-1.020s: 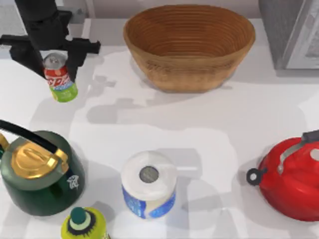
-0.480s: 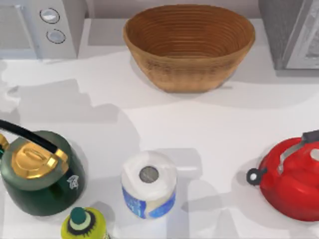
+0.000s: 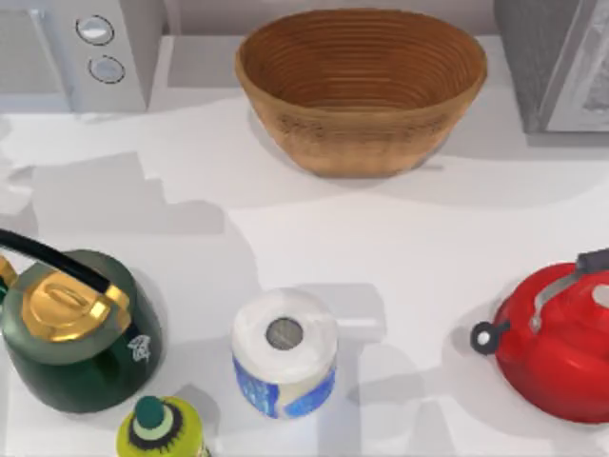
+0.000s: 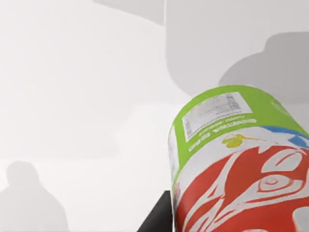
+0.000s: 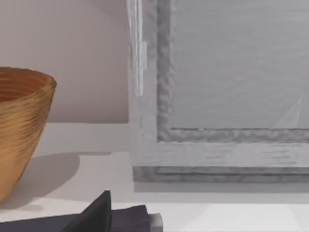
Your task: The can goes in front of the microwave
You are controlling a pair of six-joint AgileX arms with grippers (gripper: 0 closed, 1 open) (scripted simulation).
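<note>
One can (image 4: 236, 164) is the whole job, and it sits close under the left wrist camera, held up off the white table (image 4: 72, 96) with its green end pointing away from the gripper and down toward the surface, the red-and-white band nearer the wrist. The left gripper has a dark finger (image 4: 157, 220) showing alongside the can's wall, so I judge it clamped on the can, though the far finger is hidden behind the body. I would expect the can to be light, a thin-walled metal cylinder, stiff along its length but easy to dent if squeezed hard, with a glossy printed skin that could slip in smooth fingers. The best hold is across the middle of the round wall, fingers on opposite sides, which is roughly where it seems to be taken. From above, the microwave (image 3: 81, 52) is a boxy pale grey thing with two round knobs at the table's far left. The woven basket (image 3: 362, 86) is ribbed and oval; the green kettle (image 3: 76, 333) and red kettle (image 3: 557, 343) are rounded and shiny; the paper roll (image 3: 284, 352) looks soft. The right gripper is parked near a grey framed appliance (image 5: 217, 96); whether its fingers are open I cannot tell.
</note>
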